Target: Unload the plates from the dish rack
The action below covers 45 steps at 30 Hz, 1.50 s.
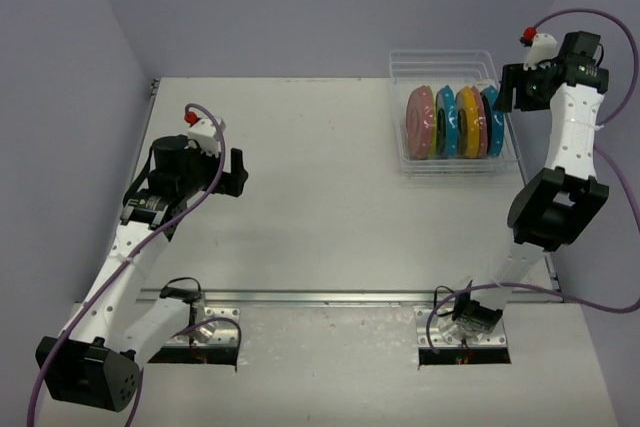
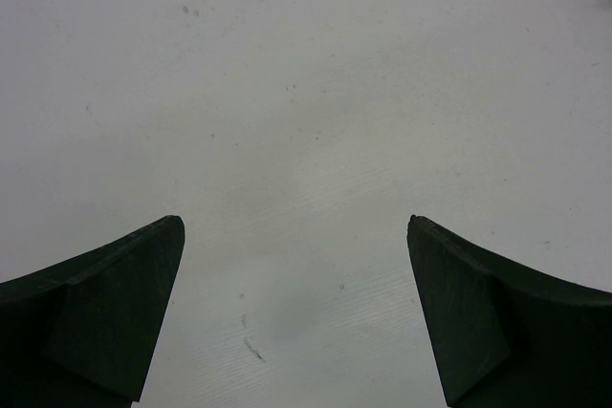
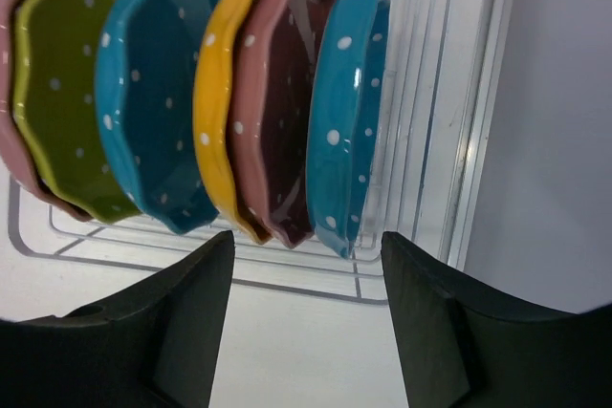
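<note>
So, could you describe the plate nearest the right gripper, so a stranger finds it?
Find the clear dish rack at the far right corner of the table, where dotted plates stand on edge in a row. It is the blue plate at the right end. The other blue plate has neighbours on both sides.

Six scalloped, white-dotted plates (image 1: 467, 122) stand on edge, packed together in the clear ribbed dish rack (image 1: 445, 67) at the table's (image 1: 300, 197) far right: pink, yellow-green, blue, orange-yellow, pink, blue.

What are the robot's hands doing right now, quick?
Left hand: open, holding nothing.
Right hand: open, holding nothing, facing the plates.
</note>
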Each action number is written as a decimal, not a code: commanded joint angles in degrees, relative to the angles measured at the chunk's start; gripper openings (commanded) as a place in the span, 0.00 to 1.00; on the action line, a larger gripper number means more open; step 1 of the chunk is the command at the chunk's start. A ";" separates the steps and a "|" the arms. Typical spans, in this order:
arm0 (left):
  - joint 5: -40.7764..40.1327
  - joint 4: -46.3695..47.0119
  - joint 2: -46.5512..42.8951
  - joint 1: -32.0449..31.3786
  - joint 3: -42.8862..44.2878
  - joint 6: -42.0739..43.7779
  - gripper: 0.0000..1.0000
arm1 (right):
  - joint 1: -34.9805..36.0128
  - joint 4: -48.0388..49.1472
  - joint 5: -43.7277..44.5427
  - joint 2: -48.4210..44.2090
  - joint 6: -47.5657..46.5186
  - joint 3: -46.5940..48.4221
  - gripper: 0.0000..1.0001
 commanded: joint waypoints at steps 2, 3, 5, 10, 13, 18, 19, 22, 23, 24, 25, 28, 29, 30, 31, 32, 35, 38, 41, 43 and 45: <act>0.86 2.36 -0.77 0.48 1.95 -0.68 1.00 | -0.30 -1.15 -1.68 2.99 -2.42 2.98 0.63; 0.86 2.36 -0.77 0.48 1.91 -0.68 1.00 | -0.30 -1.24 -1.39 3.99 -2.76 3.40 0.63; 0.74 2.36 -0.88 0.48 1.81 -0.68 1.00 | -0.35 -1.26 -0.72 5.55 -3.35 4.07 0.63; 0.43 2.10 -1.20 0.49 1.61 -0.60 1.00 | -0.38 -0.56 0.84 8.61 -4.02 5.92 0.61; 0.42 2.03 -1.18 0.48 1.43 -0.51 1.00 | -0.38 1.45 2.96 9.60 -4.44 5.93 0.58; 0.15 2.23 -0.84 0.48 1.34 -0.60 1.00 | -0.38 3.45 3.66 10.29 -4.74 4.82 0.56; 0.12 2.27 -0.70 0.48 1.34 -0.60 1.00 | -0.38 4.10 3.59 10.32 -4.74 4.27 0.56; -0.11 2.27 -0.28 0.46 1.34 -0.49 1.00 | -0.38 4.88 3.32 11.17 -4.74 3.72 0.56; -0.13 2.27 -0.09 0.43 1.34 -0.42 1.00 | -0.38 5.06 3.15 11.55 -4.70 3.42 0.56; -0.19 2.27 0.16 0.55 1.34 -0.42 1.00 | -0.38 5.25 3.03 11.98 -4.58 3.05 0.56; -0.27 2.34 0.34 0.57 1.34 -0.42 1.00 | -0.38 5.92 2.65 12.26 -4.28 2.64 0.56; -0.38 2.44 0.73 0.49 1.34 -0.33 1.00 | -0.38 7.56 1.77 12.76 -3.50 1.14 0.56; -0.63 2.44 0.91 0.57 1.35 -0.25 1.00 | -0.38 7.65 1.33 13.03 -3.22 0.89 0.56; -0.64 2.44 1.25 0.57 1.52 -0.42 1.00 | -0.38 7.82 0.73 13.72 -2.55 0.97 0.56; -0.64 2.45 1.43 0.57 1.52 -0.34 1.00 | -0.38 7.83 0.72 14.07 -2.53 0.97 0.56; -0.64 2.47 1.64 0.51 1.58 -0.39 1.00 | -0.38 8.16 0.45 14.33 -2.24 0.76 0.56; -0.55 2.53 2.05 0.40 1.69 -0.51 1.00 | -0.38 9.41 -0.15 14.94 -1.66 -0.09 0.55; -0.82 2.58 2.13 0.53 1.65 -0.46 1.00 | -0.38 10.53 -0.64 14.67 -1.75 -2.08 0.53; -1.11 2.71 2.04 0.54 1.40 -0.39 1.00 | -0.38 11.31 -1.22 14.30 -1.63 -4.21 0.47; -1.11 2.65 2.10 0.48 1.34 -0.33 1.00 | -0.38 11.25 -1.84 13.96 -1.52 -4.89 0.40; -1.08 2.62 2.13 0.48 1.34 -0.40 1.00 | -0.38 11.25 -2.28 13.24 -1.42 -5.39 0.34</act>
